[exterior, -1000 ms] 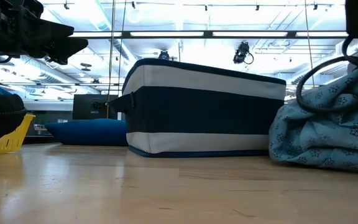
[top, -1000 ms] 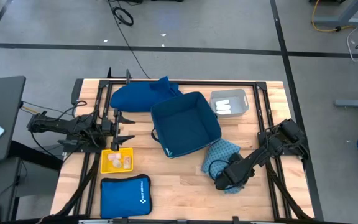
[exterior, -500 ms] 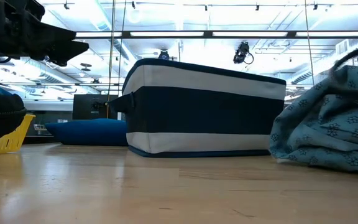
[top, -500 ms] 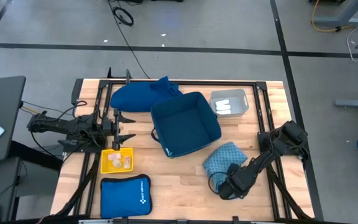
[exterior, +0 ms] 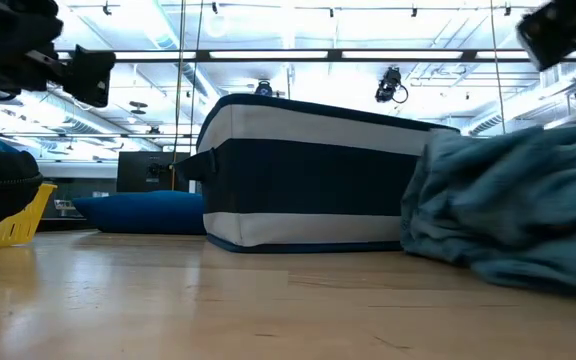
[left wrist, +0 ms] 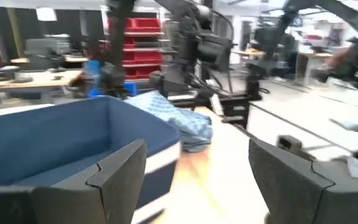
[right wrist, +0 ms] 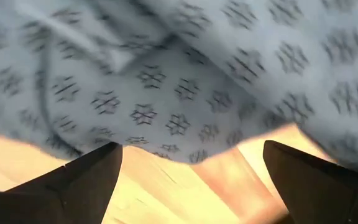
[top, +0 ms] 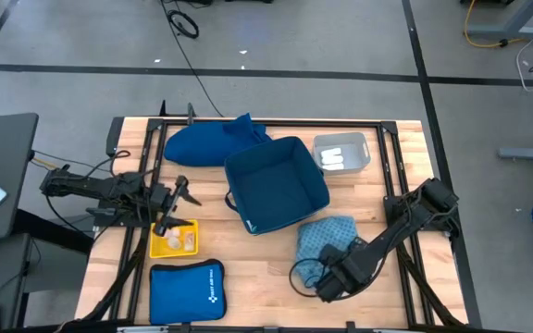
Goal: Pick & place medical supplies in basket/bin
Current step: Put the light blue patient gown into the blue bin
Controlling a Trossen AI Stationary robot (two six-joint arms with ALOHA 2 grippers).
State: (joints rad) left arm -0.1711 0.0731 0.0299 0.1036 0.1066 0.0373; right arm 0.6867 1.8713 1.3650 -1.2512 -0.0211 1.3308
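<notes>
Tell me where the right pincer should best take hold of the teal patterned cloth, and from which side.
The teal patterned cloth lies crumpled on the table beside the blue bin. The right pincer, open, sits at its near edge. Probably best to pinch a raised fold near that edge, coming low from the table's front, since folds give the fingers something to close on.

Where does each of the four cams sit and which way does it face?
High: above the table, looking straight down; both arms show, left gripper near the yellow tray, right gripper at the teal cloth.
Low: at table-top height, level across at the navy bin; left gripper enters from above.
Left wrist: past its own open fingers, toward the bin and cloth.
Right wrist: close on the cloth, own open fingers showing.
Shared: bin and cloth show in high, low and left wrist.
</notes>
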